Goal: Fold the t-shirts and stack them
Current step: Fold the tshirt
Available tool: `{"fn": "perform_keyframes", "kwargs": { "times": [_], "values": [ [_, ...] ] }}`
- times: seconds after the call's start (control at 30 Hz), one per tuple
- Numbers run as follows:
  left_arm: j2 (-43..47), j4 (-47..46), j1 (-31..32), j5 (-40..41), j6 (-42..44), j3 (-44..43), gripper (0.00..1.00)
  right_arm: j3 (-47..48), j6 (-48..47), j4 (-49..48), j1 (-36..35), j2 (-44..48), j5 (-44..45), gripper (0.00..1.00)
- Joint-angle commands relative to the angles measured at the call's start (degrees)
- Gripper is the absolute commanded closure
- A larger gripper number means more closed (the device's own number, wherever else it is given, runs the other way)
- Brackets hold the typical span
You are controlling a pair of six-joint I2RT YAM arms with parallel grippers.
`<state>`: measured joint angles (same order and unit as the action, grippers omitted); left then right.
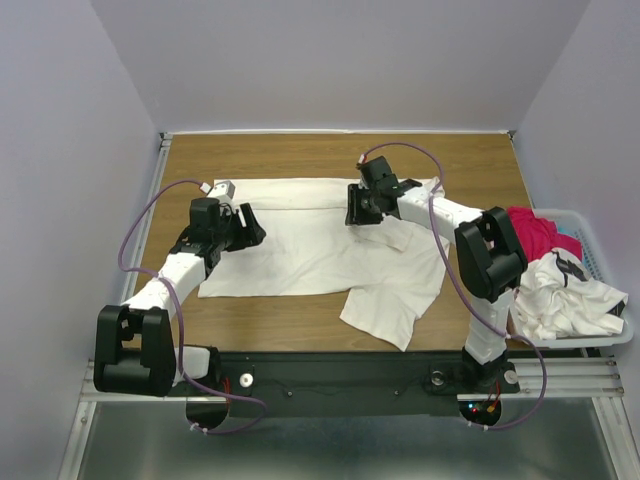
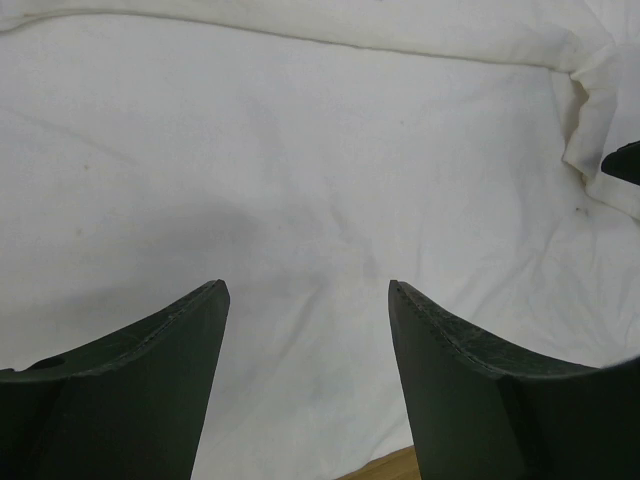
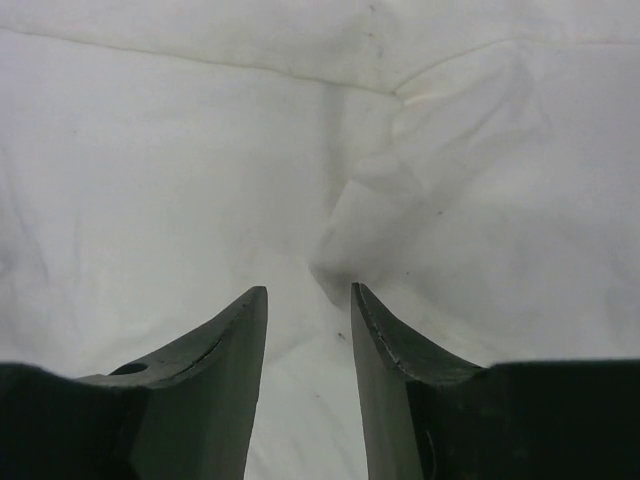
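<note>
White slatted basket point(image 1: 575, 344) at table point(image 1: 300, 155) right edge, holding magenta-red tee point(image 1: 535, 232) and white tee with dark markings point(image 1: 560, 295), partly hidden by right arm point(image 1: 490, 255), off-white tee point(image 1: 310, 260) spread mid-table, left gripper point(image 2: 305, 290) jaws wide apart over it, right gripper point(image 3: 308, 290) jaws narrowly parted, empty.

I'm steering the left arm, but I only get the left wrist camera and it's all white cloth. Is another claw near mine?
Observer: Yes. The right claw is open above the same off-white t-shirt, to the right of yours.
Operator: Are there more shirts?
Observer: Two, in the basket at the table's right edge: a magenta-red shirt and a white shirt with dark markings.
Operator: Is mine lying flat?
Observer: Mostly; its near right part is rumpled.
</note>
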<state>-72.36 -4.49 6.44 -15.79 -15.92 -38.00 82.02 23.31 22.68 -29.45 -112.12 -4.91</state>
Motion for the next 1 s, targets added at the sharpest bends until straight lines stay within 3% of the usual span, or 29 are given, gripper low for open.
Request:
{"fn": "perform_keyframes", "kwargs": {
  "times": [0.0,0.1,0.27,0.43,0.73,0.97],
  "values": [
    [0.6,-1.3,0.2,-0.1,0.5,0.2,0.24,2.1,1.6,-0.4,-0.4,1.3,1.3,0.55],
    [0.7,-1.7,0.2,0.1,0.0,0.1,0.24,0.7,-0.3,-0.4,1.4,3.3,4.6,0.54],
    [-2.3,-2.9,0.0,2.2,-2.3,-6.4,0.24,-0.5,-0.5,-0.5,11.9,5.9,3.2,0.57],
    [-13.0,-5.1,-1.4,5.4,-4.1,-16.2,0.24,3.6,0.2,-1.0,18.5,3.0,2.3,0.62],
    [-36.4,-2.5,-3.6,5.4,-7.4,-36.7,0.28,9.6,4.2,-3.8,23.6,-6.7,3.8,0.64],
    [-43.3,0.4,-6.0,5.0,-9.3,-40.2,0.30,8.7,4.7,-4.6,28.3,-10.7,4.0,0.64]
  ]
}}
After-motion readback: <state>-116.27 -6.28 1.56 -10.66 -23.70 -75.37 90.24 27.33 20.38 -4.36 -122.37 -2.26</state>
